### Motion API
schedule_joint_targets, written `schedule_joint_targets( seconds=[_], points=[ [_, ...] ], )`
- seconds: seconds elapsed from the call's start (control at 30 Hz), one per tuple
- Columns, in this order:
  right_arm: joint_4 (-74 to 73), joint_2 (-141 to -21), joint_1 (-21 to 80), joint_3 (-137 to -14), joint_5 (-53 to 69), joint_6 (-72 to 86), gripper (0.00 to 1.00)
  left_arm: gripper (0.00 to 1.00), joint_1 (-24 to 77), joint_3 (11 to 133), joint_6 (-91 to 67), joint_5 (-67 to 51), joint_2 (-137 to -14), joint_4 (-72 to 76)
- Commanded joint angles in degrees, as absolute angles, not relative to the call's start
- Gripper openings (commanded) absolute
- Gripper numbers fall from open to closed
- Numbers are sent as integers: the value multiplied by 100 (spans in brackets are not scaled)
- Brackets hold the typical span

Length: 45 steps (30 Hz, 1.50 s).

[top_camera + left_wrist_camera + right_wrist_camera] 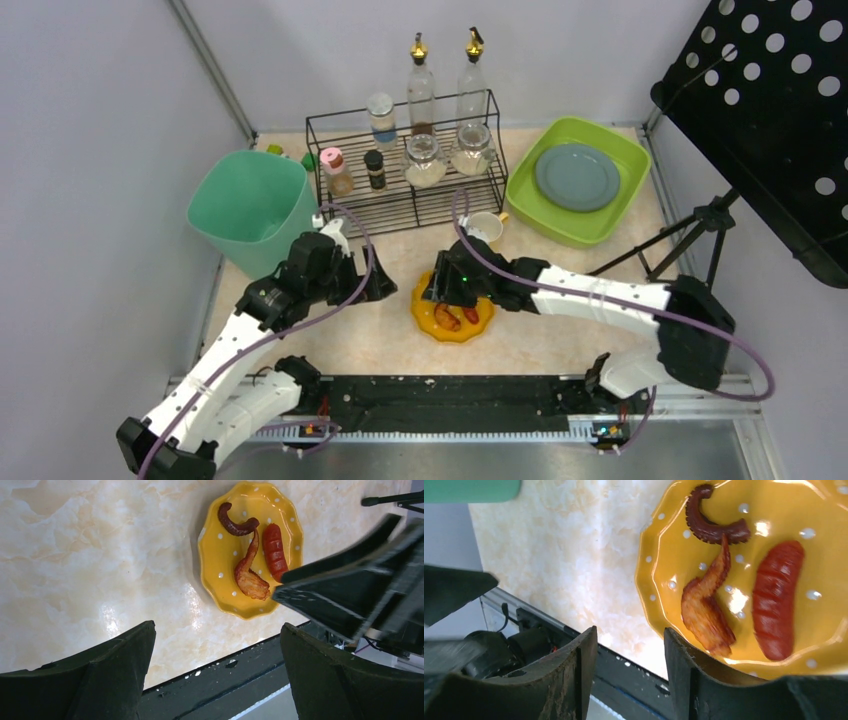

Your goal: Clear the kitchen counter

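Right gripper (630,635) fingers fill the foreground, jaws parted with nothing between them, only the rail and a strip of the speckled worktop (564,555) showing through the gap. One finger's tip shows against the near rim of the yellow plate (659,570), but is well above it. On that plate, just beyond the fingers, lie a curled dark tentacle piece (709,525), a browned strip (706,605) and a red sausage (779,600). By my reading this gripper is still moving high above the plate, not lined up to pinch the rim, though the plate lies too flat to take any other way. Left gripper (217,626) hangs beside the plate, clear of it, jaws as wide as they go and empty, looking like a waiting partner. Past the left gripper stands the green bin (250,205); past the right one, the lime tub (620,150) already holds a grey plate (576,176). The worktop runs under both grippers and carries everything.
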State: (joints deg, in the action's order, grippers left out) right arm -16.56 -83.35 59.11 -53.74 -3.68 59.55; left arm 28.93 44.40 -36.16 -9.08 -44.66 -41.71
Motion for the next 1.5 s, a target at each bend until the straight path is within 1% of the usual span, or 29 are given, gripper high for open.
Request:
schedule_joint_targets(
  seconds=[0.0, 0.17, 0.23, 0.3, 0.47, 0.6, 0.83, 1.17, 1.47],
  points=[
    [-2215, -7450, 5974, -5006, -914, 5970, 53, 99, 2888, 4169, -3727, -1197, -4671, -3506],
    [-2772, -6651, 5831, -4573, -1292, 6032, 55, 99, 2896, 3953, -3805, -1605, -5279, -3010],
    [-2942, -6359, 5686, -4360, -1337, 6041, 55, 95, 2904, 3911, -3768, -1765, -5710, -2880],
    [-3003, -6104, 5500, -4082, -1307, 6042, 55, 90, 2912, 3848, -3748, -1821, -6056, -2742],
    [-3009, -5617, 5094, -3551, -1204, 5975, 54, 78, 2958, 3676, -3788, -1792, -6559, -2400],
    [-2957, -5653, 4901, -3356, -1143, 5877, 54, 74, 3010, 3628, -3818, -1817, -6864, -2191],
    [-2400, -5810, 4683, -2991, -800, 5849, 54, 64, 3092, 3530, -3880, -1800, -7255, -1884],
    [-2158, -5907, 4635, -2875, -716, 5831, 53, 48, 3108, 3558, -3990, -1633, -7845, -1608],
    [-1897, -5923, 4628, -2605, -590, 5926, 53, 40, 3107, 3657, -4055, -1661, -8212, -1433]
  ],
)
